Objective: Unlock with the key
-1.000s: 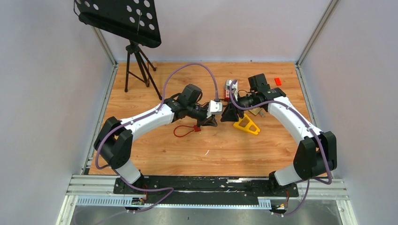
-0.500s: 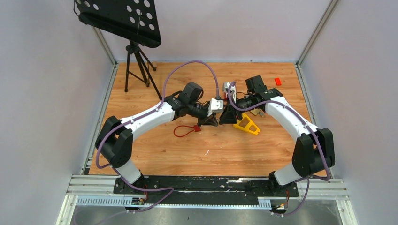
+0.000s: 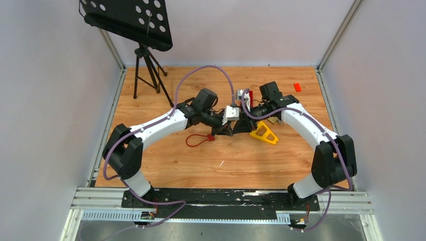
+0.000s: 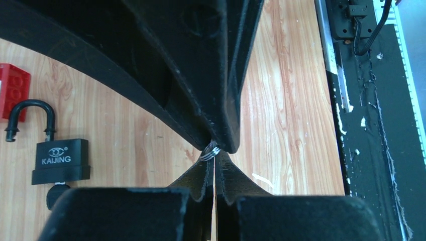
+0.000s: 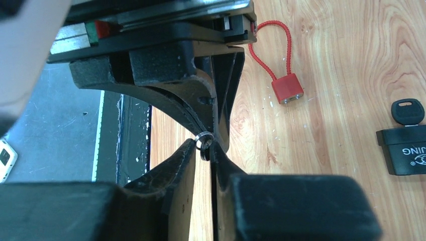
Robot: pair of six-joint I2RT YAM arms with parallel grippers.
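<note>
The left gripper (image 4: 213,163) is pressing its jaws fully together, and a small metal ring (image 5: 203,140) is sticking out at their very tips; the right gripper (image 5: 203,150) is meeting it tip to tip above the middle of the table (image 3: 226,160), its jaws nearly together and clamping the same ring from the other side; the black padlock (image 4: 61,160) is lying flat on the wood beside the grippers, with one end of its shackle standing free of the body; the key (image 5: 408,111) is sitting in the bottom of the padlock, with only its black head showing; neither gripper is touching it; a red cable lock (image 5: 287,88) is lying near the left gripper; a red brick (image 4: 12,90) is resting just beyond the shackle; a yellow piece (image 3: 264,133) is lying under the right arm.
</note>
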